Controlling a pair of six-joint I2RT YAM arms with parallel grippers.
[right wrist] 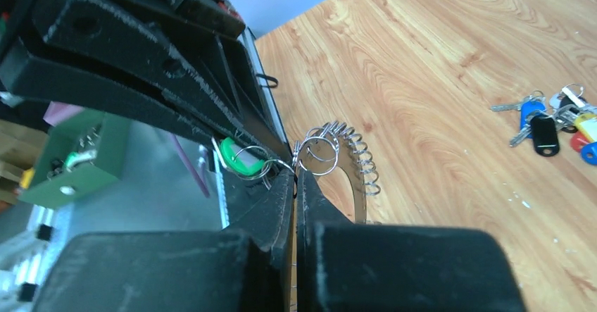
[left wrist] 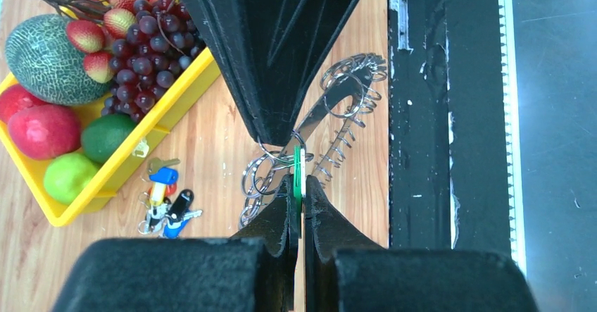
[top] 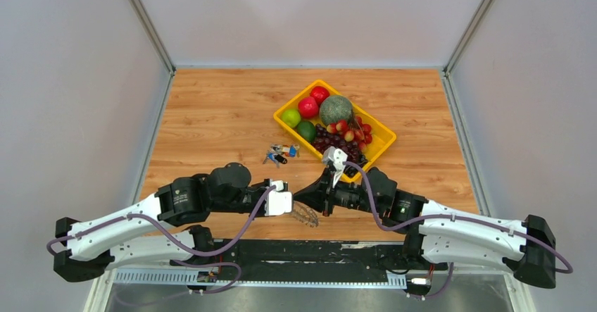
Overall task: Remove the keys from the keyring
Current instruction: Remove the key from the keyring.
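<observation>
Both arms are at the near edge of the table [top: 225, 115], tip to tip. The left gripper [left wrist: 298, 184] is clenched on the small green tag [left wrist: 298, 167], pinching it flat between its 2 fingers. The right gripper [right wrist: 295, 177] faces it nose to nose, jaws shut tight on the keyring [left wrist: 355, 64] right beside that tag. It nips the bare wire, not a key's head.

The metal loop and its wire rings [top: 305, 216] are off the wood, bunched in a spiky curl that hangs from the 2 pinch points. Here is the relation that matters: the 2 grips sit almost touching, and the whole loop of wire rings trails off to 1 side of them, toward the near table edge, with its long axis running away from the jaws rather than between them. So neither arm is nearer — both are at the same spot on the ring, and the load dangles clear of both.

Judging from that, sliding a key off looks to need the grips drawn apart along the wire, since there is no slack between them now. The small coloured bunch [top: 281, 151] lies well apart on the table beside the yellow tray [top: 384, 143] — not part of this job.
</observation>
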